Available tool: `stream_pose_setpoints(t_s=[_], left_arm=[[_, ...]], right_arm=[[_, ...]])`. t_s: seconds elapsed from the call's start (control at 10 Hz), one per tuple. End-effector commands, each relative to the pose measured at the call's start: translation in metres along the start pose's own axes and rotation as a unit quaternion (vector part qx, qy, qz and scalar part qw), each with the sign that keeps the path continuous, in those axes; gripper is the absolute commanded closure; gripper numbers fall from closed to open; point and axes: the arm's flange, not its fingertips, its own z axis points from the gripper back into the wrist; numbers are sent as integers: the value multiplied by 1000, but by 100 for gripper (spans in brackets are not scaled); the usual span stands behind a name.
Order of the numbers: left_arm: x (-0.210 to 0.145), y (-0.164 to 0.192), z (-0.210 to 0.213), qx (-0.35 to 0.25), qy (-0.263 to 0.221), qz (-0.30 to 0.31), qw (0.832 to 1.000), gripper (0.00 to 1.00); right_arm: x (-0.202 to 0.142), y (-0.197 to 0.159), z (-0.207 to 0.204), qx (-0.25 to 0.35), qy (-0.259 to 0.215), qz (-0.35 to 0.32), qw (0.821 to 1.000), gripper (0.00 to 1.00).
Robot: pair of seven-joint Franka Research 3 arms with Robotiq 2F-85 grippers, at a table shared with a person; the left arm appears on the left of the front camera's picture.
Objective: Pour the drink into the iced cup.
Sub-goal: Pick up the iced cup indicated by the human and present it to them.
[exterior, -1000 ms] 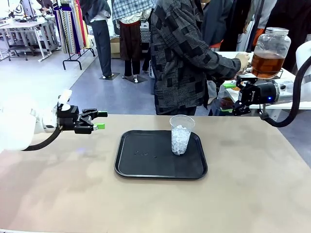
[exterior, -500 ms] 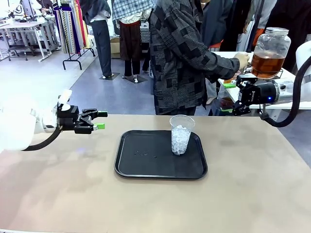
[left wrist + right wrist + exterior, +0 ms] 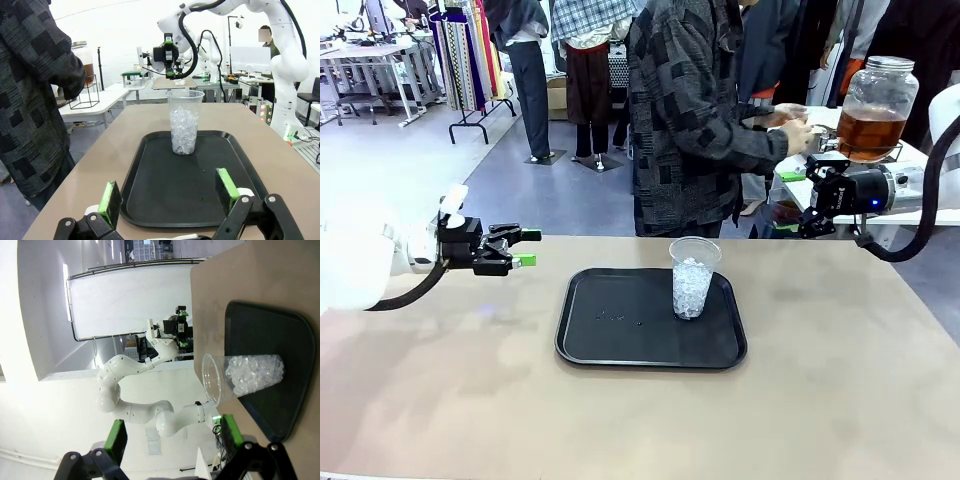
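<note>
Amber drink point(image 3: 868, 131) beyond right gripper point(image 3: 810, 195)

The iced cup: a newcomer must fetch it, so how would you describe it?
On the tan table lies a black rectangular plastic tray. Near its far right corner stands a clear plastic cup, upright, half filled with ice, the only vessel on this table.

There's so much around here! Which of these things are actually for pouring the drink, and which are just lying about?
For the job:
- the iced cup, upright on the black tray
- the glass jar holding the amber drink

Just lying about:
- the clothes rack
- the far desk
</note>
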Motion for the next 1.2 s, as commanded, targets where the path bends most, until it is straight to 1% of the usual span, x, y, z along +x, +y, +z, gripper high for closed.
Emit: stream_pose_setpoints(t_s=[0.0, 1.1], left_arm=[[1, 0, 0, -1, -2, -1, 1000, 0], [1, 0, 0, -1, -2, -1, 1000, 0]], right_arm=[[0, 1, 0, -2, -3, 2, 1000, 0], [0, 1, 0, -2, -3, 2, 1000, 0]])
